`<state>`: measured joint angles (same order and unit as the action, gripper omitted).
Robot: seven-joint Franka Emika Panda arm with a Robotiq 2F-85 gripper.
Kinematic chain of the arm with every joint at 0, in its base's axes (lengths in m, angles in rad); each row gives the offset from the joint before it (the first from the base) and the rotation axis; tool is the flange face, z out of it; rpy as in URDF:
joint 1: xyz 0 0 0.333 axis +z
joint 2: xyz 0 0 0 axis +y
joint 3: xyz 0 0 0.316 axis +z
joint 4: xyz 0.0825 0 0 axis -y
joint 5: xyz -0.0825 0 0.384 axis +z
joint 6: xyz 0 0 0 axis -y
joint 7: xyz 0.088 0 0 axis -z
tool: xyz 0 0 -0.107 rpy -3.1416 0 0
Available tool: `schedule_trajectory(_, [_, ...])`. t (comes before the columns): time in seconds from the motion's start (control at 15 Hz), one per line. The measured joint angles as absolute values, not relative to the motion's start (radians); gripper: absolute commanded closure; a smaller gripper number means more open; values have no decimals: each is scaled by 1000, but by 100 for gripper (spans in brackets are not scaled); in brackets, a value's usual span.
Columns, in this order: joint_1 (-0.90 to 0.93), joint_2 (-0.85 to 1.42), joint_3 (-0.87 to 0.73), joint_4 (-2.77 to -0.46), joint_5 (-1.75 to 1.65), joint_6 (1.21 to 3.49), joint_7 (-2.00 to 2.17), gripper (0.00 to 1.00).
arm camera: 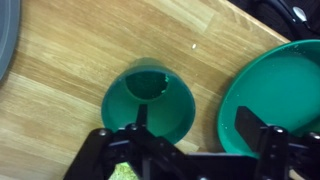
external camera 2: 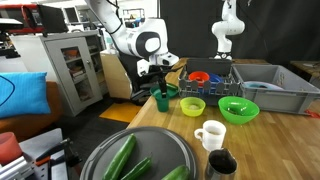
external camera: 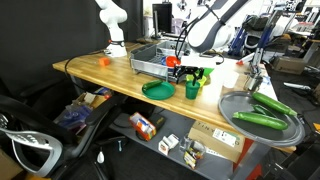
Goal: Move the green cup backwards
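The green cup (external camera: pixel 192 90) is a small dark green tumbler standing upright on the wooden table, also seen in an exterior view (external camera 2: pixel 161 100). In the wrist view the cup (arm camera: pixel 150 95) is seen from above and looks empty. My gripper (arm camera: pixel 192 122) is open right above it. One finger lies over the cup's inside and the other over the flat dark green plate (arm camera: pixel 285 90), so the cup's wall is between the fingers. The gripper shows above the cup in both exterior views (external camera: pixel 190 72) (external camera 2: pixel 159 84).
The green plate (external camera: pixel 158 88) lies beside the cup. Two lime bowls (external camera 2: pixel 192 105) (external camera 2: pixel 238 110), a red bowl (external camera 2: pixel 198 77) and a grey dish rack (external camera 2: pixel 221 83) stand behind. A round grey tray (external camera 2: pixel 150 140) with cucumbers and a white mug (external camera 2: pixel 211 134) are nearby.
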<state>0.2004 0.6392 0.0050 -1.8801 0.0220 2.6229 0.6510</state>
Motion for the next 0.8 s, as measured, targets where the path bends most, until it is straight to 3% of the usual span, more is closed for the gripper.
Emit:
schedule_trajectory(0.53, [204,653,-12,-1854,36,2620,653,97])
schedule_trajectory(0.8, [204,651,-24,-1854,36,2608,654,99])
